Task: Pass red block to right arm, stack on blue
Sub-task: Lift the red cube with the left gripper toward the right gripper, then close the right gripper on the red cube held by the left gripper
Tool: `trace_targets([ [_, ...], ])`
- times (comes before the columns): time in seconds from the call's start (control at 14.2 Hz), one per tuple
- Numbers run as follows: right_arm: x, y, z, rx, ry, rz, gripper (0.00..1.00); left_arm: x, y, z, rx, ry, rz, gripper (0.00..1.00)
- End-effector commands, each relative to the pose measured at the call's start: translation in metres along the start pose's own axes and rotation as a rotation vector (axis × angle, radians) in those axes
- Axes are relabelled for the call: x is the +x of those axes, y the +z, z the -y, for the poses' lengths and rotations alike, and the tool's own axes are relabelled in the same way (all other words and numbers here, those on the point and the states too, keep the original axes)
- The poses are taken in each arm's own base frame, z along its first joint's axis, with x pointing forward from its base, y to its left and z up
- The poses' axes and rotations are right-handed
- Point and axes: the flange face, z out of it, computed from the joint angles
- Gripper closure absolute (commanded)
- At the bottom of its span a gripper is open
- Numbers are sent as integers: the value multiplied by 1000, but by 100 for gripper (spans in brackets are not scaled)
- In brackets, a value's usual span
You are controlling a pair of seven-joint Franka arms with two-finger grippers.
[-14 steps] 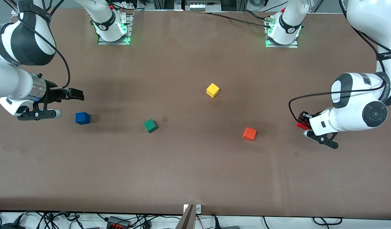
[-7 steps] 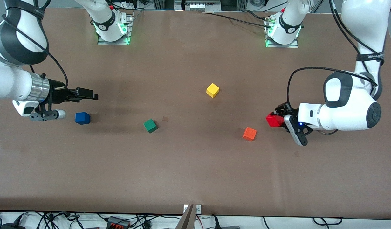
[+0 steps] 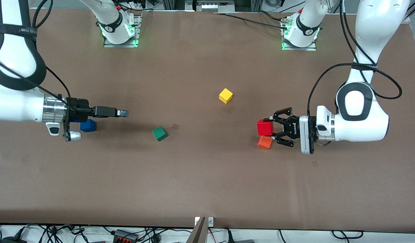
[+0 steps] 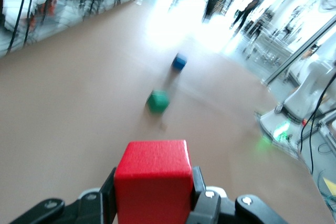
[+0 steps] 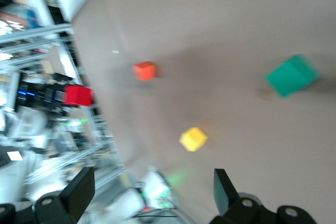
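The red block (image 3: 264, 127) is clamped in my left gripper (image 3: 269, 128), held in the air over the orange cube (image 3: 264, 142). In the left wrist view the red block (image 4: 152, 174) fills the space between the fingers (image 4: 198, 184). It also shows far off in the right wrist view (image 5: 77, 95). The blue cube (image 3: 88, 126) sits on the table at the right arm's end, partly under my right wrist. My right gripper (image 3: 122, 113) is slanted downward, open and empty, pointing toward the table middle. Its fingers (image 5: 80, 186) stand wide apart.
A green cube (image 3: 159, 133) lies between the blue cube and the table middle. A yellow cube (image 3: 225, 96) lies farther from the front camera, near the centre. The brown table (image 3: 207, 182) has open surface toward the front camera.
My left gripper swung toward the table middle with the red block and now points slanting down over the orange cube. My right gripper advanced toward the middle, passing over the blue cube.
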Motion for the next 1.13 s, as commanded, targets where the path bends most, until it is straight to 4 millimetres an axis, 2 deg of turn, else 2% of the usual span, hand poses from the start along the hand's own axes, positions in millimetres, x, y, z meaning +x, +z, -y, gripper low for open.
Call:
trace_targets([
  [0.0, 18, 23, -7, 202, 18, 22, 0, 19, 38, -11, -24, 210, -178, 100],
  [0.14, 27, 41, -9, 342, 34, 42, 0, 27, 88, -21, 21, 303, -302, 100],
  [0.28, 36, 66, -18, 493, 78, 98, 0, 28, 143, -33, 98, 333, -426, 100],
  [0.42, 39, 98, -17, 585, 56, 125, 0, 33, 175, -46, 180, 360, -517, 100],
  [0.49, 38, 112, -16, 599, 32, 129, 0, 33, 181, -47, 189, 353, -534, 100],
  [0.63, 39, 126, -19, 607, 37, 139, 0, 38, 189, -53, 182, 356, -541, 100],
  [0.85, 27, 156, 1, 576, 12, 182, 0, 38, 194, -55, 176, 349, -547, 100],
  [0.92, 23, 162, 15, 567, -8, 189, 0, 38, 194, -55, 176, 349, -547, 100],
  [1.06, 27, 159, 39, 485, -69, 135, 0, 35, 194, -55, 177, 349, -543, 100],
])
